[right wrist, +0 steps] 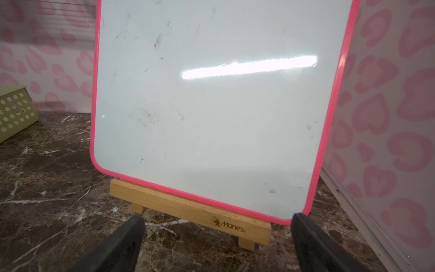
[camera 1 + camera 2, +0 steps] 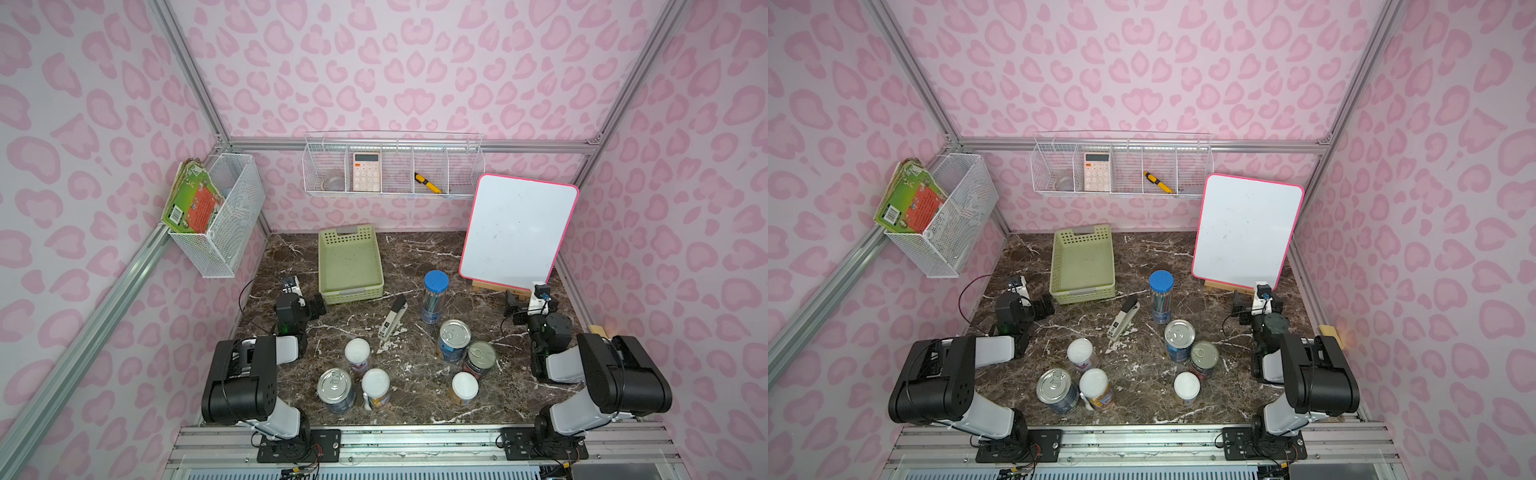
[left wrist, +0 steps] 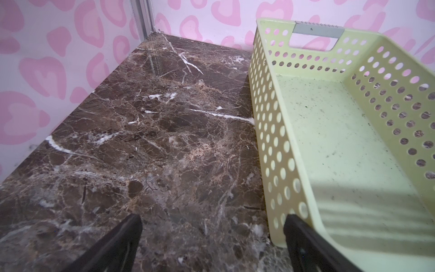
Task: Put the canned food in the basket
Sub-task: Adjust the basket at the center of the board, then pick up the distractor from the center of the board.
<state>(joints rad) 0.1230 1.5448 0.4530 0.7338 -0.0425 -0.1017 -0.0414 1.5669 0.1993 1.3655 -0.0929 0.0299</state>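
While upright, cans [image 2: 455, 334] outside basket [image 2: 351, 294]

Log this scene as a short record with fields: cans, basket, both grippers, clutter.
silver-top cans: three, upright on the table, outside the basket
white-lid cans: three, upright on the table too
basket: empty, at the table's far side
left gripper: open, empty, beside the basket's near corner
right gripper: open, empty, facing the whiteboard
clutter: pencil tube and stapler between basket and cans
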